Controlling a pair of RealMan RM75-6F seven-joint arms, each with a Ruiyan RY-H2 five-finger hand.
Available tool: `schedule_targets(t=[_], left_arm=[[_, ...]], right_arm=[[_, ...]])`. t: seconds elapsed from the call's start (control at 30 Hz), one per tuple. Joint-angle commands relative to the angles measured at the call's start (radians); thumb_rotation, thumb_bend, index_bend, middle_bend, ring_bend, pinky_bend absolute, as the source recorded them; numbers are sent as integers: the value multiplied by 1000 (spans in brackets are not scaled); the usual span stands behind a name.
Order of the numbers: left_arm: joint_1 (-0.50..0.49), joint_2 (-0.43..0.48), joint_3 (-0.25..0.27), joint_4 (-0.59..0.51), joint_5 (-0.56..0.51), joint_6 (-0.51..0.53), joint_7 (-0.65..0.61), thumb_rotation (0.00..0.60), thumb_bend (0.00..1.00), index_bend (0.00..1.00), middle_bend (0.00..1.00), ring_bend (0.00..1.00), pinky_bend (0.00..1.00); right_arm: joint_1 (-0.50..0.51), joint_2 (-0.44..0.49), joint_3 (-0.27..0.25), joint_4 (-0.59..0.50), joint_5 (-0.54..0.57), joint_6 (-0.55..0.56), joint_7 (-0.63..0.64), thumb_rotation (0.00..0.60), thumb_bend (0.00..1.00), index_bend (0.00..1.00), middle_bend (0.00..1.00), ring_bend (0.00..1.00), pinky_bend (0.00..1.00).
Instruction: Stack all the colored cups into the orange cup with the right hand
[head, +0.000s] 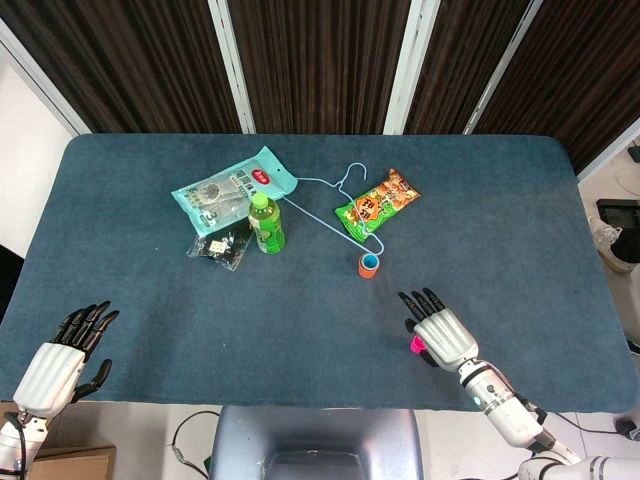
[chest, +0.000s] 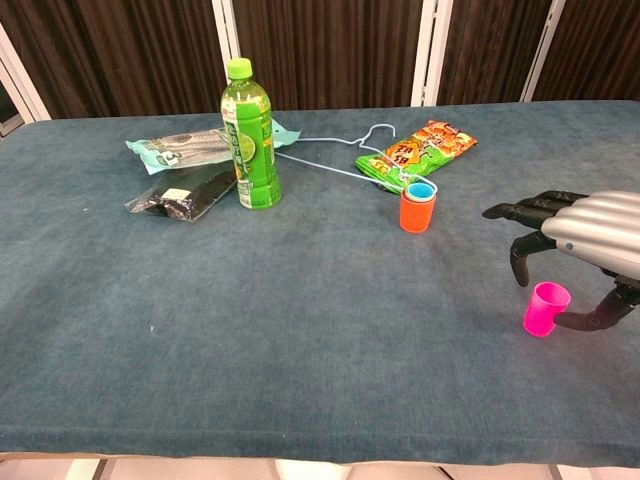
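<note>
Pink and small, the pink cup (chest: 546, 308) stands upright on the blue-green cloth of the table (chest: 250, 330), near the front edge on the robot's right side. The right hand (chest: 585, 235) hangs just to the right of it, palm down. In the chest view the dark fingers (chest: 520, 212) reach out above and beyond the cup's rim, one of them bending down just behind it, while the thumb (chest: 598, 315) curls in low beside the cup's right wall. Whether the thumb actually touches the cup cannot be told from either view; the fingers are spread, not closed, and the hand grips nothing. In the head view the same cup (head: 415, 345) peeks out only as a sliver at the left edge of the right hand (head: 441, 335).

The orange cup (chest: 417, 211) stands well apart from the hand, farther back toward the table's middle, with a blue cup (chest: 421, 191) already nested inside it, its rim showing above the orange one. Just behind this pair lie a snack bag (chest: 417, 152) and a thin wire hanger (chest: 335, 160).

The left hand (head: 58, 358) hovers at the near left corner of the table, fingers apart, grasping nothing.

A green bottle (chest: 249, 135) stands upright to the left of the orange cup.
</note>
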Motion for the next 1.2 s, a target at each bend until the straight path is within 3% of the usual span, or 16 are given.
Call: schedule_targets(t=[0.03, 0.2, 0.33, 0.47, 0.6, 0.7, 0.87, 1.2], left_arm=[[0, 0, 0, 1, 0, 0, 1, 600, 473, 0, 0, 1, 109], [0, -1, 0, 0, -1, -1, 3, 600, 472, 0, 0, 1, 109], [-1, -2, 0, 0, -3, -5, 6, 600, 472, 0, 0, 1, 109], [-3, -5, 0, 0, -5, -11, 13, 600, 472, 0, 0, 1, 109], [-6, -8, -2, 0, -8, -17, 20, 600, 472, 0, 0, 1, 109], [-6, -9, -4, 0, -13, -19, 21, 600, 473, 0, 0, 1, 109], [-6, -5, -5, 1, -16, -18, 15, 600, 473, 0, 0, 1, 109], [-4, 0, -6, 1, -16, -10, 2, 600, 473, 0, 0, 1, 109]], right_arm=[[-2, -2, 1, 2, 5, -6, -9, 600, 418, 612, 7, 0, 0], [-10, -5, 19, -1, -1, 7, 7, 600, 492, 654, 31, 0, 0], [-12, -15, 73, -11, -16, 54, 69, 600, 509, 680, 54, 0, 0], [29, -42, 186, -4, 23, 74, 95, 600, 516, 685, 59, 0, 0], [114, -123, 328, 75, 118, 71, 35, 600, 529, 687, 62, 0, 0], [175, -187, 393, 150, 203, 46, -14, 600, 529, 688, 69, 0, 0], [235, -261, 412, 242, 301, 7, -90, 600, 529, 688, 76, 0, 0], [276, -354, 391, 366, 345, -33, -73, 600, 529, 690, 76, 0, 0]])
